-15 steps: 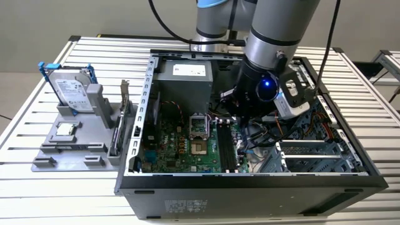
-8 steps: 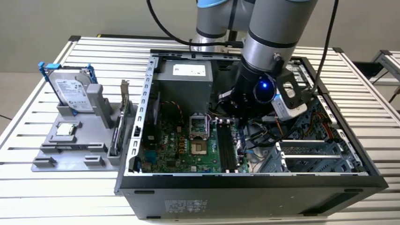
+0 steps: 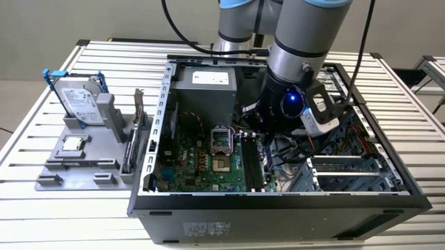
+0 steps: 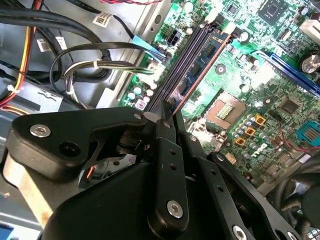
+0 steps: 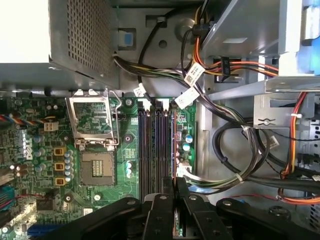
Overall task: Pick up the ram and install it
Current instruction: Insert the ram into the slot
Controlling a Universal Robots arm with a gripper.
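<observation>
Closest to us in both wrist views, the black end effector point(image 5: 174, 187) has its fingers point(image 4: 167, 112) pinched together on the end of the ram point(image 4: 202, 67), which hangs on edge in the air by the row of memory slots point(image 5: 155, 150) on the motherboard point(image 5: 45, 150), beside the empty processor socket point(image 5: 97, 167). In the exterior view we see the arm point(image 3: 299, 47) reaching down into the open computer case point(image 3: 278, 208) on the slatted bench point(image 3: 41, 208).

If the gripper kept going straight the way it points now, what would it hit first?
Most likely the memory slots or the motherboard beside them, with the ram it holds; the gripper points down at them, though the remaining gap is hard to judge.
</observation>
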